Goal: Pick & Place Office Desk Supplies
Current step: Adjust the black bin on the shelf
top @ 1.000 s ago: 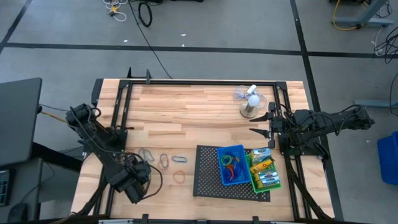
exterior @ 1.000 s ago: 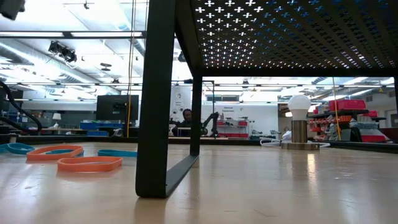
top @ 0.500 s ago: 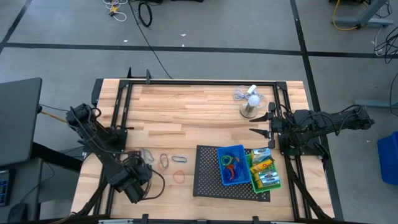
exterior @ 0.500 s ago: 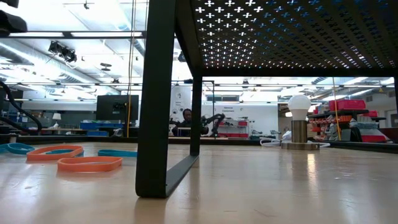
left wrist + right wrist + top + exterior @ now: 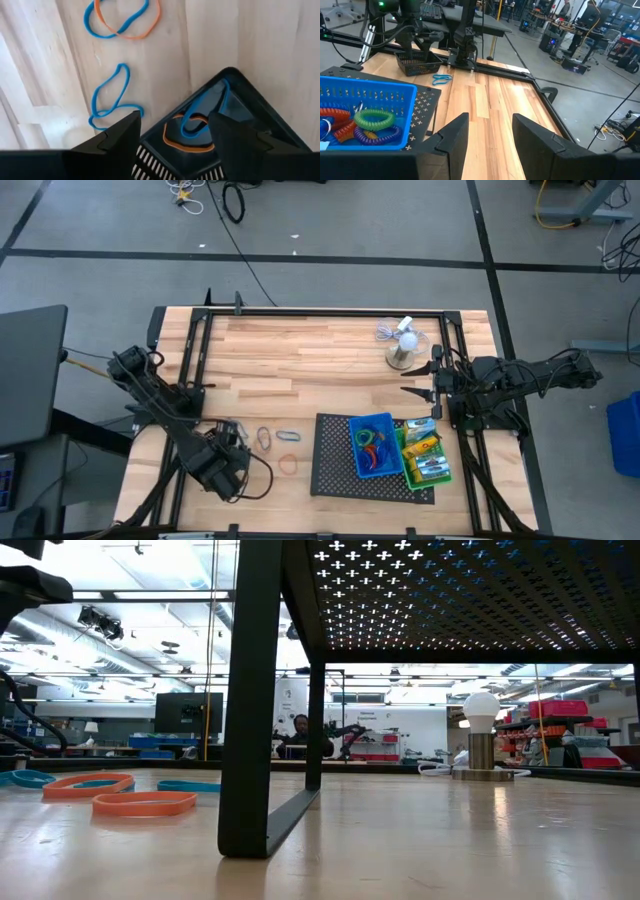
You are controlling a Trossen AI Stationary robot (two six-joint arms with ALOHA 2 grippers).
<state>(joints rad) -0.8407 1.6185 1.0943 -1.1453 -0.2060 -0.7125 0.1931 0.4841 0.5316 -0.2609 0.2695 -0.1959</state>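
Observation:
My left gripper points down near the table's front left, open over a small black bin. A blue rubber band and an orange one lie in the bin; nothing is between the fingers. More loops lie flat on the wood beside it: a blue one, a blue and orange pair, and an orange one. My right gripper waits open at the right edge, held level and touching nothing.
A flat black mesh tray on legs stands at the front right. It carries a blue bin of coloured bands and a green bin of small boxes. A small white lamp stands at the far right. Bare wood lies in the table's middle.
My left gripper has rolled about the line it points along while staying over the black bin. My right arm and the loose bands have kept still.

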